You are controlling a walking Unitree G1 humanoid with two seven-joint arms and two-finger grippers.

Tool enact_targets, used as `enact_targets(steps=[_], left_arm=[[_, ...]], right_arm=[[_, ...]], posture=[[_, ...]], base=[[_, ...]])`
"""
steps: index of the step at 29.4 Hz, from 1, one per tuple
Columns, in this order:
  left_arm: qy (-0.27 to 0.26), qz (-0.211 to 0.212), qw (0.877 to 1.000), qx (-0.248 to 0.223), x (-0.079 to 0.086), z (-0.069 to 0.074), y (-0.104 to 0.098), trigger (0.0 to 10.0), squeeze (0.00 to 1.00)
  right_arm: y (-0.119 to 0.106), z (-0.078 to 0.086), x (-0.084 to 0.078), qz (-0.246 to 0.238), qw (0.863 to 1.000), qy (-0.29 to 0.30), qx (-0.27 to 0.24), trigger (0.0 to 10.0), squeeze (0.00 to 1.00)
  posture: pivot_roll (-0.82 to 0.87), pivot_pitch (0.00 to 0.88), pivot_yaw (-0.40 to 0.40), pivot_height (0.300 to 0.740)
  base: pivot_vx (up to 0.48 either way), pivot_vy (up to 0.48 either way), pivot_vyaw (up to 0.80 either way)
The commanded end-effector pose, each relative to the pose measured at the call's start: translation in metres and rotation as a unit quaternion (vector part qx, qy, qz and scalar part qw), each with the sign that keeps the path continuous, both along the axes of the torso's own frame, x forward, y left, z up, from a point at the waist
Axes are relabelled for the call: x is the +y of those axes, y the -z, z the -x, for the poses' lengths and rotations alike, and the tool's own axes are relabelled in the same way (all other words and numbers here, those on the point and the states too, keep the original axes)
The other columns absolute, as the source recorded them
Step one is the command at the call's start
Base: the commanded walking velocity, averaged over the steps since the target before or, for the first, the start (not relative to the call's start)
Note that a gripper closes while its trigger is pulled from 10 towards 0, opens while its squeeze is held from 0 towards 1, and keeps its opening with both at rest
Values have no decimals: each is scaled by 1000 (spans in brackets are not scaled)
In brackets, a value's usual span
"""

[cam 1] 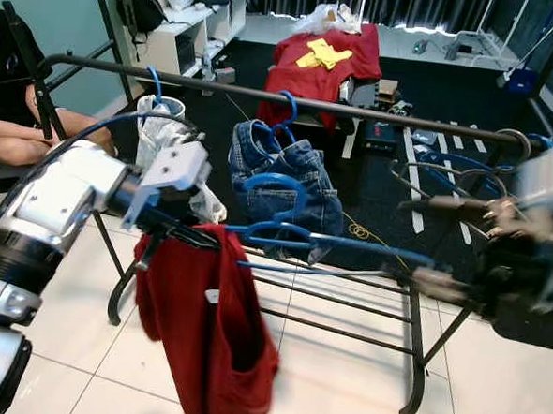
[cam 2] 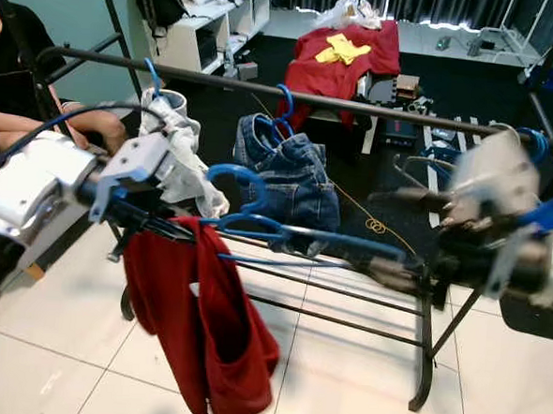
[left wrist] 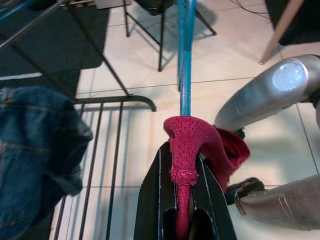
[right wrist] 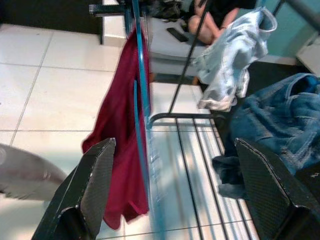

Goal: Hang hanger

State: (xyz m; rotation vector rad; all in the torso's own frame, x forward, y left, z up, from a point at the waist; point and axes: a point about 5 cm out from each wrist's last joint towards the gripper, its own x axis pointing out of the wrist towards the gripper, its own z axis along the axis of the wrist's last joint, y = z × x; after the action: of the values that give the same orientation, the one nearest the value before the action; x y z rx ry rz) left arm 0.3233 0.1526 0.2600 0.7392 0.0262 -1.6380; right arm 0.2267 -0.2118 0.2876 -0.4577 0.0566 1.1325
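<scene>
Our left gripper (left wrist: 182, 210) is clamped on the red garment (cam 1: 207, 344) at one end of the blue hanger (cam 1: 331, 240), so the cloth hangs free below. Our right gripper (right wrist: 175, 195) stands wide open, holding nothing, hanger bar between its fingers, probably to steady that end. The rack rail (cam 1: 265, 92) lies beyond both, above the hook; denim shorts (cam 1: 288, 180) already hang there.

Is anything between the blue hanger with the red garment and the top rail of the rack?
Nothing solid blocks it. The blue hanger sits below the rail; the denim garment hangs right behind its hook, with free rail to the denim's right.
</scene>
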Motion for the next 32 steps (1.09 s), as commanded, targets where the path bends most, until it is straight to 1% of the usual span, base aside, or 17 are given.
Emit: enact_targets(steps=[1,2,5,6,7,9,11,12,13,15,16,17,19,20,21,26,32], left_arm=[[36,-20,999,-3,-8,3,-2,0,0],[54,-25,998,-8,-17,4,-3,0,0],[54,-25,998,-8,-17,4,-3,0,0],[67,-26,997,-12,-24,4,-5,0,0],[67,-26,997,-12,-24,4,-5,0,0],[82,-35,996,-19,-32,4,-7,0,0],[82,-35,996,-19,-32,4,-7,0,0],[85,-38,995,-21,-33,5,-7,0,0],[85,-38,995,-21,-33,5,-7,0,0],[97,-43,994,-26,-37,7,-8,0,0],[97,-43,994,-26,-37,7,-8,0,0],[102,-44,993,-27,-38,8,-9,0,0],[102,-44,993,-27,-38,8,-9,0,0],[106,-45,993,-28,-40,8,-9,0,0],[109,-47,992,-30,-40,9,-10,0,0],[114,-50,992,-33,-41,9,-11,0,0],[117,-53,991,-38,-43,8,-12,0,0]], right_arm=[[5,2,6,22,1000,-19,2,10000,0],[11,0,15,25,999,-36,10,10000,0],[11,0,15,25,999,-36,10,10000,0],[13,-3,24,16,998,-51,13,10000,0],[13,-3,24,16,998,-51,13,10000,0],[9,-13,37,-7,998,-61,-1,10000,0],[9,-13,37,-7,998,-61,-1,10000,0],[7,-17,40,-15,998,-61,-7,10000,0],[7,-17,40,-15,998,-61,-7,10000,0],[9,-26,55,-30,997,-69,-21,10000,0],[9,-26,55,-30,997,-69,-21,10000,0],[13,-29,62,-32,996,-75,-23,10000,0],[13,-29,62,-32,996,-75,-23,10000,0],[16,-31,67,-32,996,-80,-20,10000,0],[20,-34,71,-28,996,-78,-16,0,0],[27,-37,75,-16,997,-71,-5,0,0],[34,-35,73,4,997,-70,19,0,0]], posture=[[-57,19,44,740],[-60,15,49,740],[-60,15,49,740],[-63,13,53,740],[-63,13,53,740],[-62,13,54,740],[-62,13,54,740],[-60,12,54,740],[-60,12,54,740],[-54,9,55,740],[-54,9,55,740],[-53,8,55,740],[-53,8,55,740],[-51,8,56,740],[-48,9,57,740],[-48,9,58,740],[-53,11,61,740]], base=[[0,0,0],[0,0,0],[0,0,0],[0,0,0],[0,0,0],[0,0,0],[0,0,0],[0,0,0],[0,0,0],[0,0,0],[0,0,0],[0,0,0],[0,0,0],[0,0,0],[0,0,0],[0,0,0],[0,0,0]])
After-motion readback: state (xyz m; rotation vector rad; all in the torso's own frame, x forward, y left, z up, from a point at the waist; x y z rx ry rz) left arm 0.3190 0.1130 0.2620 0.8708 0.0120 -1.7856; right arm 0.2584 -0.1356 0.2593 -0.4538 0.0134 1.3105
